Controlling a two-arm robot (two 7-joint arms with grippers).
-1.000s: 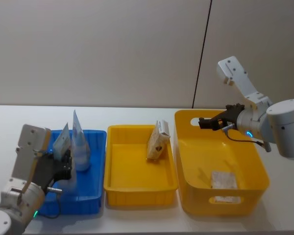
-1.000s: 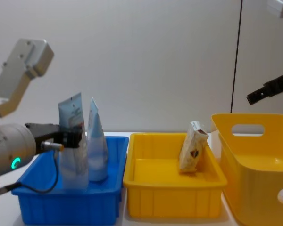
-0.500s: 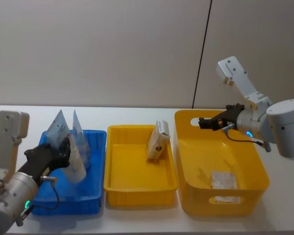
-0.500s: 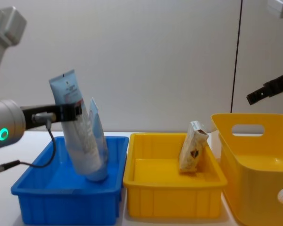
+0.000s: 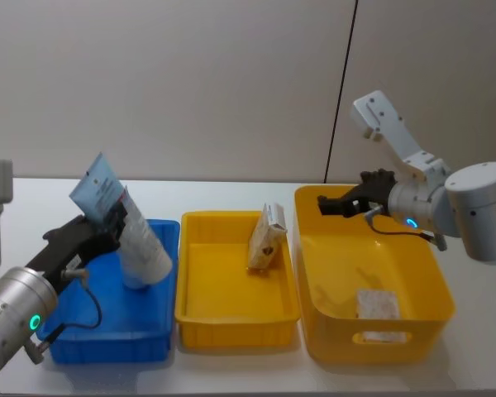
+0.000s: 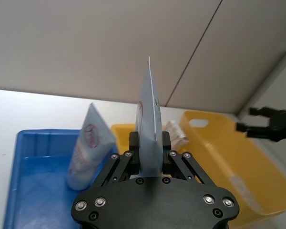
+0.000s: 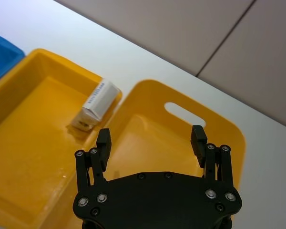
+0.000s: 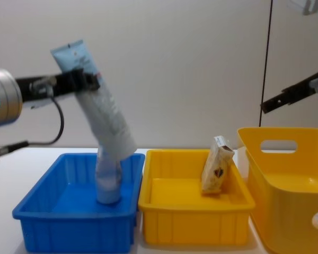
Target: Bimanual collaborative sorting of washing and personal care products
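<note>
White table (image 5: pixel 231 192), left gripper (image 8: pixel 79 82) clamped on tilted tube (image 8: pixel 108 119) over left blue bin (image 5: pixel 107 335), second tube (image 8: pixel 108 182) standing inside, right gripper (image 7: pixel 151 135) wide above right yellow bin (image 5: pixel 372 343), carton (image 5: pixel 266 238) in middle tray (image 5: pixel 231 318).

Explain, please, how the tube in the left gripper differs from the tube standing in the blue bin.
The held tube is clamped near its crimped end by the left gripper, off the floor of the blue bin; the standing tube rests free on it. The held tube tilts, cap end lowest; the standing tube is roughly upright on its cap. Both are pale blue-white, tapering to a flat crimp.
</note>
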